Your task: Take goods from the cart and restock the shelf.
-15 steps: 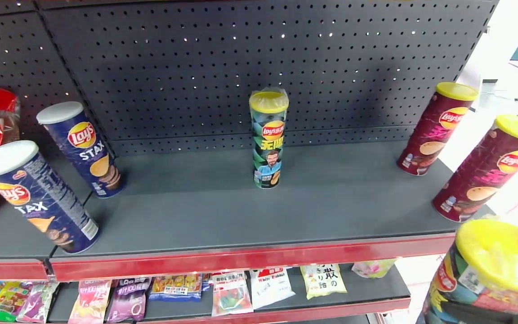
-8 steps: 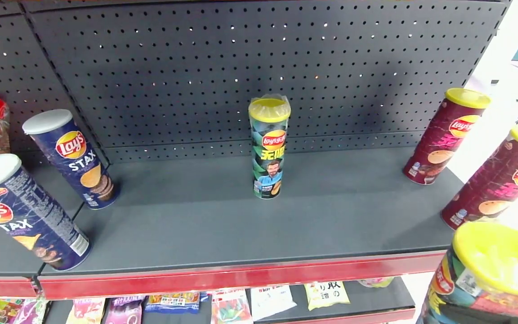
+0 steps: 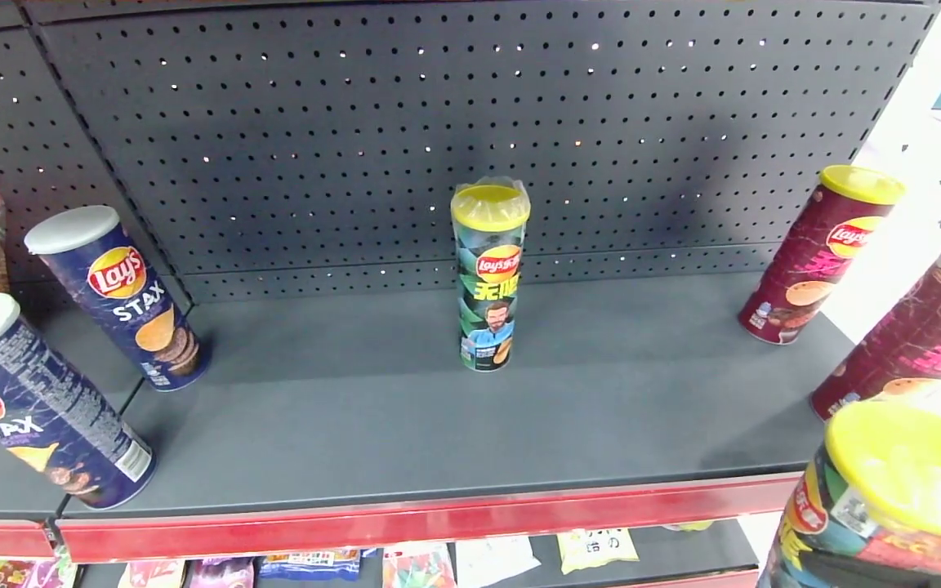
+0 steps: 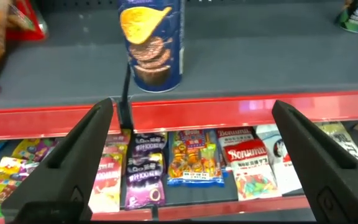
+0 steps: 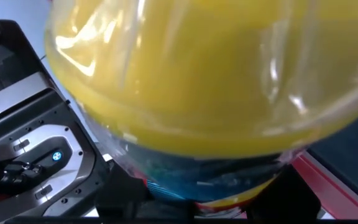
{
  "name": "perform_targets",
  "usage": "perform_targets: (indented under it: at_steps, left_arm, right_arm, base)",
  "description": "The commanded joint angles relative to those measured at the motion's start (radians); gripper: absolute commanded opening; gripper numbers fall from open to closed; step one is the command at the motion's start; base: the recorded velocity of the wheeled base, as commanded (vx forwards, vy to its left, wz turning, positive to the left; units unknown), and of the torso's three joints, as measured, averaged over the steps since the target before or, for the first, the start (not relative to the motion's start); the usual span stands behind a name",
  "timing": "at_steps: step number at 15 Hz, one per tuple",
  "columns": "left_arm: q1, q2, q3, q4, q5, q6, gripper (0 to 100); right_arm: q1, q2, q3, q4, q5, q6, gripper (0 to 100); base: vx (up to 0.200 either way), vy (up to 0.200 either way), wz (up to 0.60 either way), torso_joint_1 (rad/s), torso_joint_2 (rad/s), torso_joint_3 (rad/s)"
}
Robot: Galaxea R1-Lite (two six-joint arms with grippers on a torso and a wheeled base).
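Gripping a yellow-lidded chip can (image 3: 887, 498), the right pincer (image 3: 854, 566) holds it just off the shelf's (image 3: 438, 425) front right corner, near a maroon can (image 3: 920, 335). The left pincer (image 4: 191, 155) gapes wide and empty before the shelf's red front edge (image 4: 229, 109), below a blue can (image 4: 151, 43).

Of the blue, white-lidded kind, two are counted at the left of the frame: the rear blue can (image 3: 123, 298) and the front blue can (image 3: 42, 408). Of the maroon, yellow-lidded kind, two are counted at the right: the farther maroon can (image 3: 822, 257) and the nearer maroon can (image 3: 920, 343). One green can (image 3: 489, 282) is counted at centre, and one multicoloured can (image 3: 887, 498) at lower right.
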Motion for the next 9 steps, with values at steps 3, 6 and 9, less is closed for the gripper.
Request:
perform_targets:
  at_steps: [3,6,9]
  left_arm:
    - [-0.003,0.043,-0.002,0.002,-0.002,0.001,100]
    - [-0.035,0.095,-0.002,0.002,-0.005,0.009,100]
    - [-0.064,0.118,-0.063,-0.003,-0.037,0.008,100]
  right_arm:
    - [0.028,-0.015,0.008,-0.001,0.028,0.0,0]
    - [0.05,0.008,-0.052,-0.02,0.025,0.003,0]
    - [0.014,0.103,-0.109,-0.101,0.02,0.035,0]
  base:
    - [0.0,0.0,0.0,0.0,0.0,0.0]
    - [0.0,0.0,0.0,0.0,0.0,0.0]
    - [0.0,0.0,0.0,0.0,0.0,0.0]
